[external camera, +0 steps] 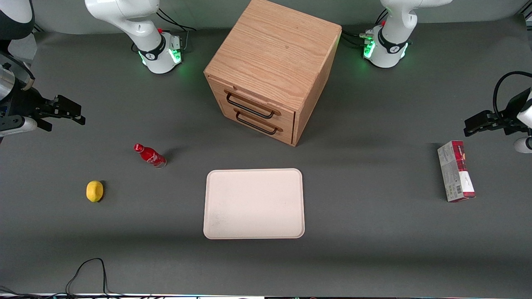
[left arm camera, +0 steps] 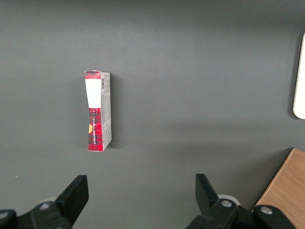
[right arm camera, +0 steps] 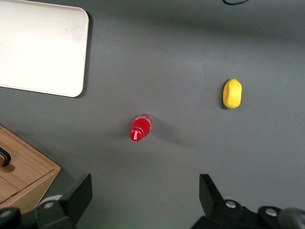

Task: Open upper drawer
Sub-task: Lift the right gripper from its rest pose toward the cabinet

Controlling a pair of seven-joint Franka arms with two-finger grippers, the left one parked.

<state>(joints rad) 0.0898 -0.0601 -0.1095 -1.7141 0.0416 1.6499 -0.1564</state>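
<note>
The oak cabinet (external camera: 274,54) stands at the middle of the table, farther from the front camera than the tray. Its upper drawer (external camera: 254,99) is shut, with its black wire handle (external camera: 248,107) above the matching lower drawer's handle (external camera: 255,123). My right gripper (external camera: 66,111) hangs open and empty above the table at the working arm's end, well away from the cabinet. In the right wrist view the gripper (right arm camera: 145,191) is open over bare mat, with a corner of the cabinet (right arm camera: 24,176) beside it.
A red bottle (external camera: 150,155) (right arm camera: 140,128) and a yellow lemon (external camera: 94,191) (right arm camera: 232,93) lie between my gripper and the cream tray (external camera: 253,203). A red and grey carton (external camera: 455,171) lies toward the parked arm's end. A black cable (external camera: 89,270) loops near the front edge.
</note>
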